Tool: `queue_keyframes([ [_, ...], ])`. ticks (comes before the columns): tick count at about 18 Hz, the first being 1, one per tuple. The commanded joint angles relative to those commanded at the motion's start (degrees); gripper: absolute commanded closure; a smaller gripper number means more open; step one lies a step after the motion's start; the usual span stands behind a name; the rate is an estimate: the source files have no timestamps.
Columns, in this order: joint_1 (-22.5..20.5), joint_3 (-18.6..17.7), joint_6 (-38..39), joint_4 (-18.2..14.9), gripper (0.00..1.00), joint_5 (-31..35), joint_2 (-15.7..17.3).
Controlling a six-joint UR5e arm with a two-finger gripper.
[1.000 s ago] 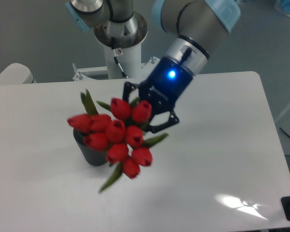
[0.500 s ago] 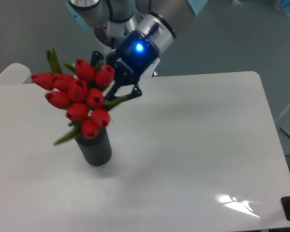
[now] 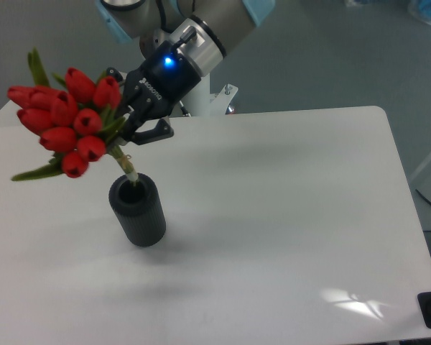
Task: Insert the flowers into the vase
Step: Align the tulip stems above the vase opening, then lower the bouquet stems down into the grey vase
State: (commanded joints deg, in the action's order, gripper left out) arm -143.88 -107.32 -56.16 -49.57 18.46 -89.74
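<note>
The gripper (image 3: 126, 129) grasps the flowers (image 3: 63, 118) by the stems, tilted left, stem tips just at the vase (image 3: 137, 210) mouth. I think it should straighten them, then lower slowly.

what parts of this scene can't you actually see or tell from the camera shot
- Gripper fingertips: hidden behind the flowers, so the exact hold on the stems cannot be seen.
- Stem ends: they reach the mouth of the vase, but its dark inside hides how deep they go.
- Arm: upper links cut off by the top edge.
- Table: front and left parts cut off by the frame edges.
- Dark object at the bottom right corner: cut off, unidentifiable.
</note>
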Motion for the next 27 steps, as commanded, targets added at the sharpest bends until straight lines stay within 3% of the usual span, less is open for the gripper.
queue_keyframes([
  [11,0.1,0.3,-1.1,0.6,0.71,0.1,-2.3],
  [19,-0.4,-0.1,-1.7,0.6,0.71,0.2,-2.2],
  [27,-0.5,-3.0,-3.7,0.8,0.71,0.7,-1.9],
])
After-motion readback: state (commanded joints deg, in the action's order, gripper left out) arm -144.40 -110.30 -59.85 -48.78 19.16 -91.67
